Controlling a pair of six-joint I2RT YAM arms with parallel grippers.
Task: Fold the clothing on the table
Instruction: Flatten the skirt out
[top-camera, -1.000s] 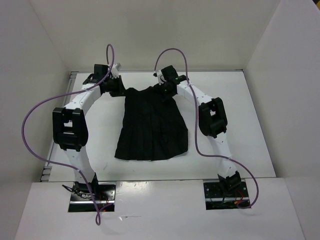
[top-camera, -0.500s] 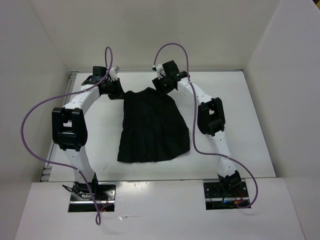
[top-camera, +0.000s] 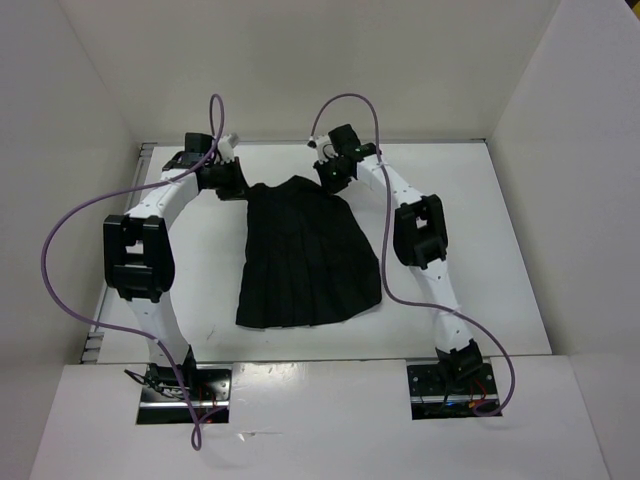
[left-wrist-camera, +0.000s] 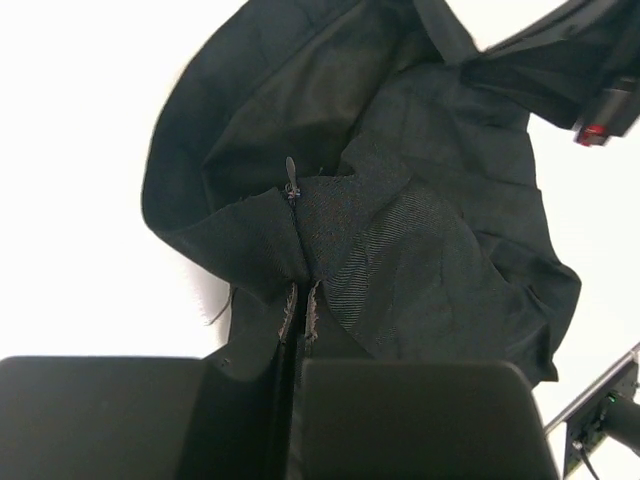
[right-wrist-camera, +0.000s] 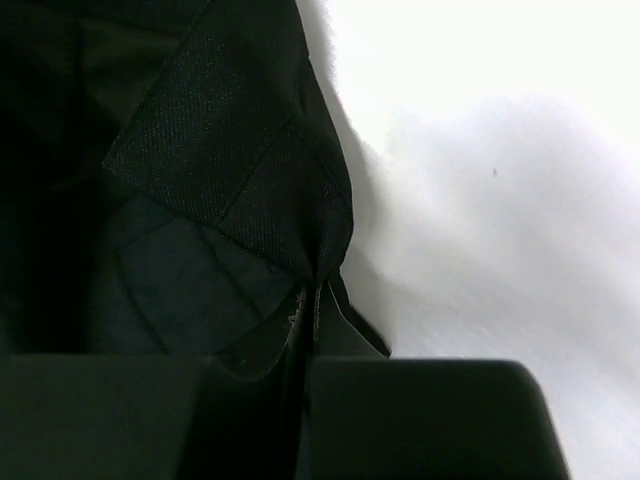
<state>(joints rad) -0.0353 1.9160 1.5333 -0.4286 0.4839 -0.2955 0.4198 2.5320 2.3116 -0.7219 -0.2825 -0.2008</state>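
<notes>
Black skirt (top-camera: 305, 255) lies on white table (top-camera: 480, 250), waistband pinched by left end effector (left-wrist-camera: 298, 325) and right end effector (right-wrist-camera: 311, 318).

The skirt (top-camera: 305, 255) is soft black cloth, matt, its fine twill weave plain up close, with frayed threads at the pinched edges. The desk (top-camera: 480, 250) is smooth, white, faintly sheened. The left pincer (left-wrist-camera: 298, 362) and right pincer (right-wrist-camera: 308, 358) look like matt black plastic.
</notes>
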